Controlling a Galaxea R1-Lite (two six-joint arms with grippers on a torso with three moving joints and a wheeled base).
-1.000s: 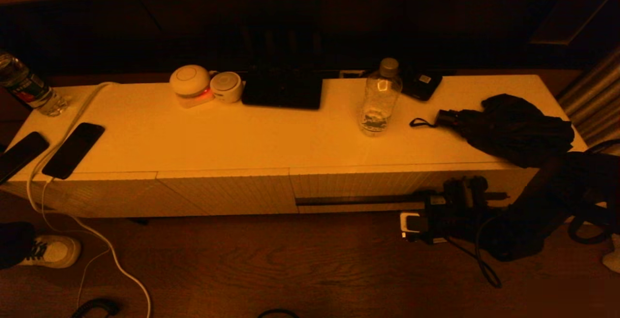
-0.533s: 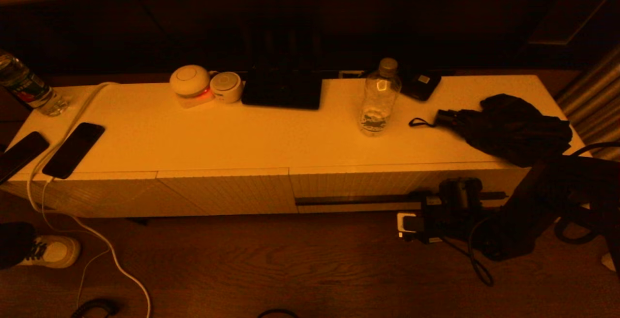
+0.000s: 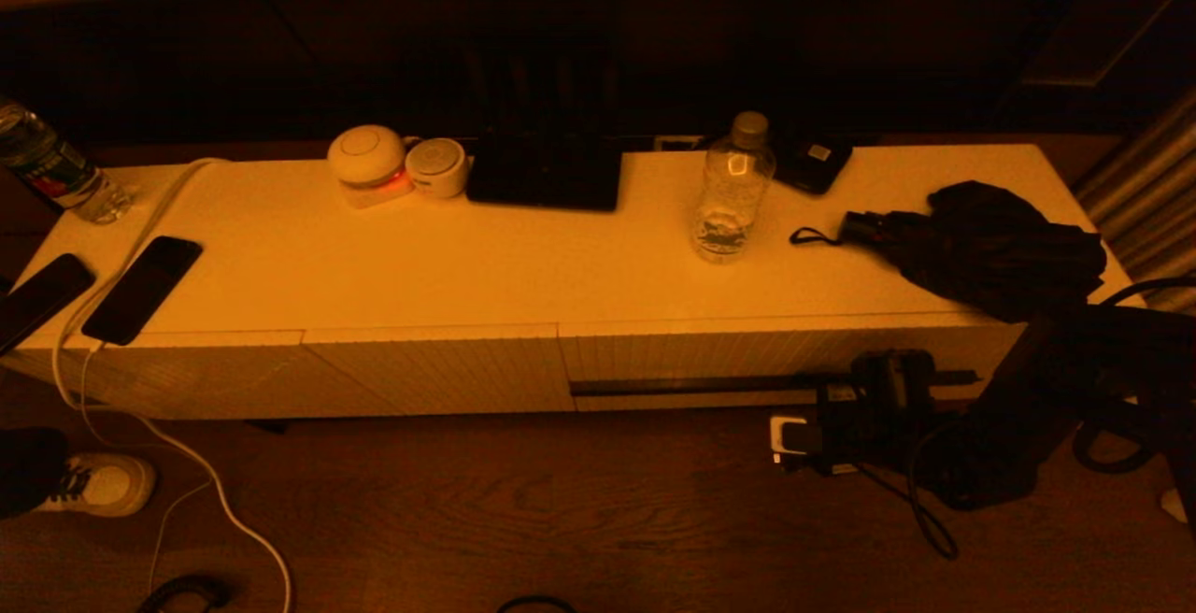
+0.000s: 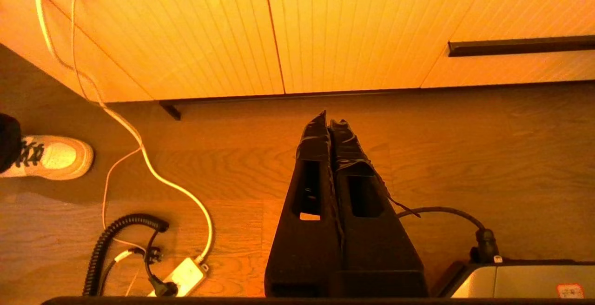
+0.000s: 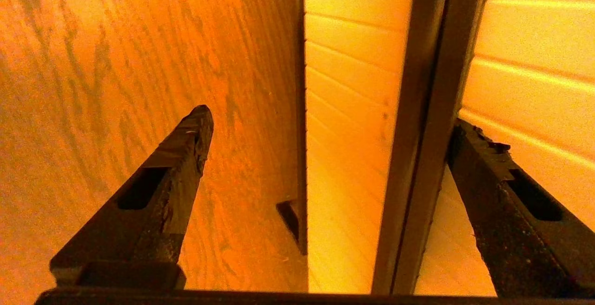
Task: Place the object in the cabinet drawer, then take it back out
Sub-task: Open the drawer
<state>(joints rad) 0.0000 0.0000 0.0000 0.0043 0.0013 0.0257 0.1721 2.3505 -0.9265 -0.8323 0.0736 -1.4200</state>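
the right hand (image 5: 325, 128) has edged a bit toward the right end of the cabinet drawer (image 3: 710, 356) front, fingers wide apart astride the handle slot (image 5: 418, 123), holding nothing. drawer's shut, so pulling comes next. left hand (image 4: 331, 121) pinched closed, empty.

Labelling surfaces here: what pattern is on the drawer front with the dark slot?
Fine parallel ribbing on the white cabinet drawer, clearest in the left wrist view.
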